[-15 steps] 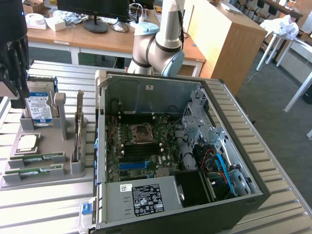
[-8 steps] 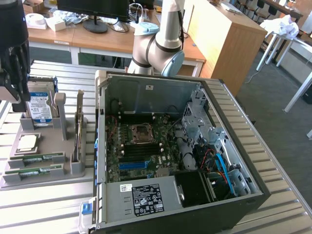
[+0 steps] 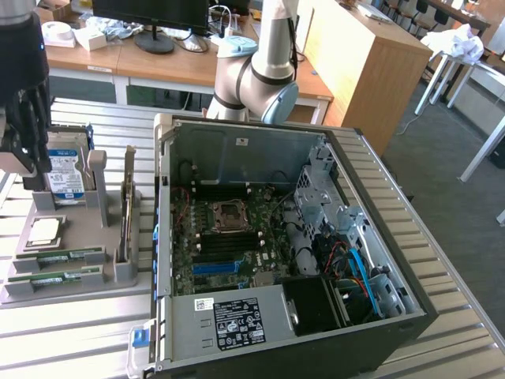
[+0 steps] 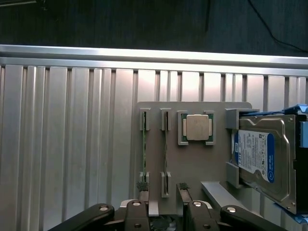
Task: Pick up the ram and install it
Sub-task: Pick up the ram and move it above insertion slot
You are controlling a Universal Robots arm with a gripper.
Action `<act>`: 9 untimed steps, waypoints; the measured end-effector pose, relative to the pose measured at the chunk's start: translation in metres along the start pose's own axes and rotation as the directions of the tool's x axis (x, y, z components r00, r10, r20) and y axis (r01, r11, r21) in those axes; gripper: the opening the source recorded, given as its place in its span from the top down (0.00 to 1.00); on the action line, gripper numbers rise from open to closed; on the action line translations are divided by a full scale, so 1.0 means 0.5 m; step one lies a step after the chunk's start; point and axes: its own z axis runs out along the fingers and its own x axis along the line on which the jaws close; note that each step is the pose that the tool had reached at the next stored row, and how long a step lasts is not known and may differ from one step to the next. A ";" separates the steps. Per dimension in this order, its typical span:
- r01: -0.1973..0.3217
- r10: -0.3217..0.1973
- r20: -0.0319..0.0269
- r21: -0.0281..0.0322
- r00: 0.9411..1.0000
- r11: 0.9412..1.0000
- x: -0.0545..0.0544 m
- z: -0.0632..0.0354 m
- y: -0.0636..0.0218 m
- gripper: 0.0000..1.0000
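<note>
Ram [image 3: 59, 255] lies on its long edge in a slot near the front of the gray holder tray [image 3: 71, 294], with a second ram stick [image 3: 55, 276] in the parallel slot at the tray's front edge. Just behind them on the tray sits a square silver processor [image 3: 46, 230], and further back on the tray a blue-labelled hard drive [image 3: 63, 170] stands on edge between gray posts. The gripper [image 3: 30, 170] hangs above the tray with its fingers spread wide and nothing between them. In the wrist view the gripper [image 4: 162, 188] is over one end of the tray [image 4: 192, 163]. There the ram [image 4: 166, 149] runs along the line of the gap between the two fingertips [image 4: 183, 186], while the second ram stick [image 4: 144, 149] lines up with the other fingertip. Beside the tray, on the exterior view's right, an open computer case [image 3: 237, 154] lies on the slatted metal table [image 3: 465, 316], its motherboard [image 3: 229, 245] exposed. Beyond the tray and case stands the robot arm's base [image 3: 260, 75], then a wooden desk [image 3: 158, 67] with a monitor [image 3: 150, 16]
</note>
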 end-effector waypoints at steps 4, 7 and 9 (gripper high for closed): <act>0.000 0.000 0.000 0.000 1.000 1.000 0.000 0.014 0.000 0.64; 0.000 0.000 0.000 0.000 1.000 1.000 0.000 0.023 -0.001 0.64; 0.000 0.000 0.000 0.000 1.000 1.000 0.000 0.029 -0.001 0.64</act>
